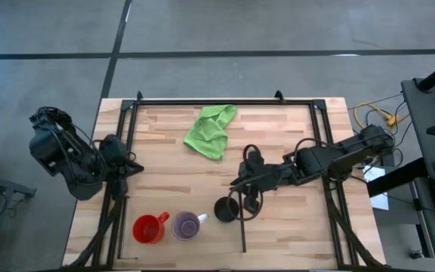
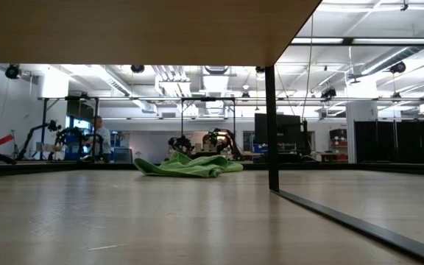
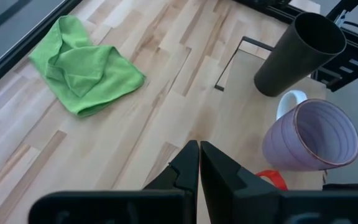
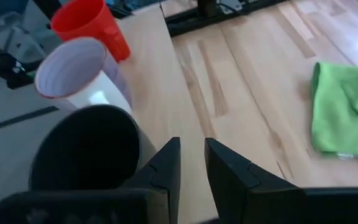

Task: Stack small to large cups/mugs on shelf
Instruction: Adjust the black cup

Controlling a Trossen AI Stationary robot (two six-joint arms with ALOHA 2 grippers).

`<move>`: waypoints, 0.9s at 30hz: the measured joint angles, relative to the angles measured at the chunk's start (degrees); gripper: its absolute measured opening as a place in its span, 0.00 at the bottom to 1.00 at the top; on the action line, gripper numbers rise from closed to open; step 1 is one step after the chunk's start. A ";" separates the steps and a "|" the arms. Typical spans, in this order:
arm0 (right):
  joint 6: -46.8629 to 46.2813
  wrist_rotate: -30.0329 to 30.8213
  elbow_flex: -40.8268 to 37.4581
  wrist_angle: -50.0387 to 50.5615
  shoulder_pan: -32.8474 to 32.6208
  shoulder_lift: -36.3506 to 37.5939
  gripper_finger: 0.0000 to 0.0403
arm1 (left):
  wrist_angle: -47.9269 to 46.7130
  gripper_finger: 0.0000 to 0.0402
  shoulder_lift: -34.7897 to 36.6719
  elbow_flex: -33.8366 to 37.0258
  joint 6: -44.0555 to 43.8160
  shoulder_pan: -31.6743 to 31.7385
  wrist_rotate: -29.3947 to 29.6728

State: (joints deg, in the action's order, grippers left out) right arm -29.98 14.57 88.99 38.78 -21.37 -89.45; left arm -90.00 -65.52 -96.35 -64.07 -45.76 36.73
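Observation:
Three cups stand in a row near the table's near edge, on the light wood shelf [image 1: 202,245] edged by a thin black bar [image 1: 242,230]. They are a red mug [image 1: 148,228], a purple cup [image 1: 186,225] with a whitish handle, and a black cup [image 1: 225,208]. My right gripper [image 1: 242,201] is just right of the black cup [image 4: 86,152], its fingers a narrow gap apart [image 4: 192,155], with the cup outside them. My left gripper [image 1: 133,168] is shut and empty [image 3: 199,155] at the table's left side. In the low view the shelf's underside [image 2: 124,29] shows. My right gripper has one finger [image 4: 165,165] close beside the black cup's wall near the rim [image 4: 135,140]. I cannot tell whether it touches. The cup stands upright on the shelf.
A bright green cloth [image 1: 211,130] lies crumpled on the table's far middle. A black metal frame [image 1: 225,100] runs around the table top, with slanting struts at both near corners. Bare wood lies between the cloth and the cups.

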 joint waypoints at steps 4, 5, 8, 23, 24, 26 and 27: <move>-0.02 -0.06 -1.72 -2.22 0.00 0.00 0.17 | -0.01 0.00 -0.39 0.02 0.00 0.00 0.00; -0.02 -0.05 -1.94 -2.25 0.00 0.00 0.17 | -0.02 0.00 -0.45 0.02 0.00 -0.01 0.00; 0.00 -0.03 -2.82 -3.61 0.00 0.02 0.17 | -0.01 0.00 -0.80 0.02 0.01 -0.02 0.00; -1.61 -0.66 -6.90 -9.63 -0.39 0.00 0.17 | -0.02 0.00 -0.78 0.02 0.02 -0.04 0.03; -1.94 -0.70 -6.94 -10.07 -0.39 0.00 0.17 | 0.00 0.00 -0.76 0.02 0.02 -0.04 0.03; -2.39 -1.25 -7.05 -11.06 -0.44 0.00 0.17 | -0.01 0.00 -0.76 0.02 0.02 -0.04 0.02; -2.43 -1.48 -7.07 -11.13 -0.59 0.00 0.17 | -0.02 0.00 -0.74 0.02 0.04 -0.04 0.03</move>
State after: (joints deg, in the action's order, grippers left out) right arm -32.41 13.09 81.93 27.66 -21.96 -89.45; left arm -90.01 -66.26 -96.33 -64.03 -45.80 36.76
